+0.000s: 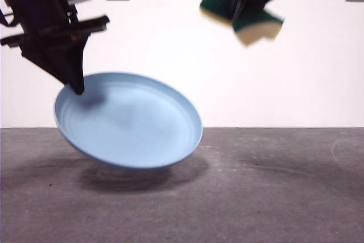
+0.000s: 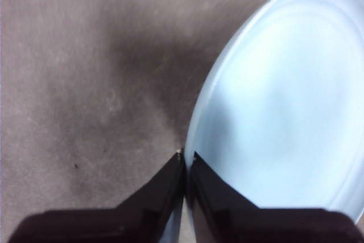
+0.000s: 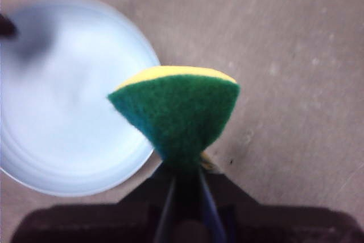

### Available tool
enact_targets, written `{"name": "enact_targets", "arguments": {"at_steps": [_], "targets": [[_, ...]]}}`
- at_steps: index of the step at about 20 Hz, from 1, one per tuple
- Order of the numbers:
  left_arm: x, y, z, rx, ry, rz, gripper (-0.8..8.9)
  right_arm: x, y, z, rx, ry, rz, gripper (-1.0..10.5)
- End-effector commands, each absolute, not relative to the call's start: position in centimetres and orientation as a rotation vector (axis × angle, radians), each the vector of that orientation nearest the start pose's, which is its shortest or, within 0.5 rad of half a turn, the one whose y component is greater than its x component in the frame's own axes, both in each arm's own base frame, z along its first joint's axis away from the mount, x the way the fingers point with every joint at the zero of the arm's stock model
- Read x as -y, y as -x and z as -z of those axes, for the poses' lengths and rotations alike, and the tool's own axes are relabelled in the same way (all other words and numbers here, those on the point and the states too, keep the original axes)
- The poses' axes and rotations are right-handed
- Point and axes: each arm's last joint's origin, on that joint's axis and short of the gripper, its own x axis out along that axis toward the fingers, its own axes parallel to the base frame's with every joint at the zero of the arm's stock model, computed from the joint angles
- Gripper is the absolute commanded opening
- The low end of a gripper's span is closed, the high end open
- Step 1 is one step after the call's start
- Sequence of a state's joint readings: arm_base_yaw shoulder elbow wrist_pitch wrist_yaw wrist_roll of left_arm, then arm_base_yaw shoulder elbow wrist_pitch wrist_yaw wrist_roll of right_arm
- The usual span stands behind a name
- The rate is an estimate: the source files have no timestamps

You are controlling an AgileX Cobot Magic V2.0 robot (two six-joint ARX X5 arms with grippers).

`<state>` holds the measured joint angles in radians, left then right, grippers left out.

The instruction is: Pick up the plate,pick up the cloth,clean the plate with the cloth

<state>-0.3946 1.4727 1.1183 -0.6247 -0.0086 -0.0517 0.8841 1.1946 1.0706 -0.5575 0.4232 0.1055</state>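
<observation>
- Plate [image 1: 131, 120]: nearest the front camera, light blue, lifted clear of the grey tabletop [image 1: 273, 197], tilted with its open face turned up and toward the right; its shadow lies directly beneath
- Left gripper [image 2: 185, 160]: fingers closed narrowly on the plate's rim at its upper left edge, one finger on each face of the rim; the arm enters from the upper left of the front view and angles down to that single grip point
- Cloth [image 1: 242, 15]: a yellow sponge with a green scouring face, high at upper right, well apart from the plate, folded where it is pinched
- Right gripper [image 3: 185, 177]: fingers clamped on the cloth's middle; the arm hangs from the top edge
- Step in hand, as judged: lower the plate back to the tabletop and release it.
</observation>
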Motion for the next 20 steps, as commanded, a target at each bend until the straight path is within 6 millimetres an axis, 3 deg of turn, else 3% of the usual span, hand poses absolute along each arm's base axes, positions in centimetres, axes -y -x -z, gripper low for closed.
{"name": "enact_targets", "arguments": {"at_steps": [1, 6, 11, 12, 15, 16, 20], "targets": [[11.5, -28.6, -24.5, -0.992, -0.179, 0.322, -0.08, -17.3, -15.8, -32.8, -0.530, 0.280, -0.408, -0.2], [11.5, -30.7, -21.4, -1.042, -0.209, 0.257, -0.08, -15.7, -14.4, -34.6, -0.466, 0.229, -0.415, -0.2], [11.8, -31.6, -18.4, -1.124, -0.224, 0.252, 0.03, -15.1, -14.0, -34.6, -0.484, 0.229, -0.411, -0.2], [11.9, -31.7, -18.1, -1.133, -0.221, 0.249, 0.51, -15.0, -13.9, -34.5, -0.497, 0.223, -0.408, -0.2], [11.9, -31.8, -18.3, -1.120, -0.219, 0.239, 3.99, -15.0, -13.9, -34.4, -0.511, 0.233, -0.407, -0.2], [11.9, -31.7, -18.3, -1.118, -0.214, 0.236, 4.41, -15.0, -13.9, -34.4, -0.513, 0.234, -0.406, -0.2], [12.4, -31.0, -20.2, -1.064, -0.177, 0.240, 4.40, -14.9, -14.6, -34.0, -0.537, 0.213, -0.375, -0.2]]}}
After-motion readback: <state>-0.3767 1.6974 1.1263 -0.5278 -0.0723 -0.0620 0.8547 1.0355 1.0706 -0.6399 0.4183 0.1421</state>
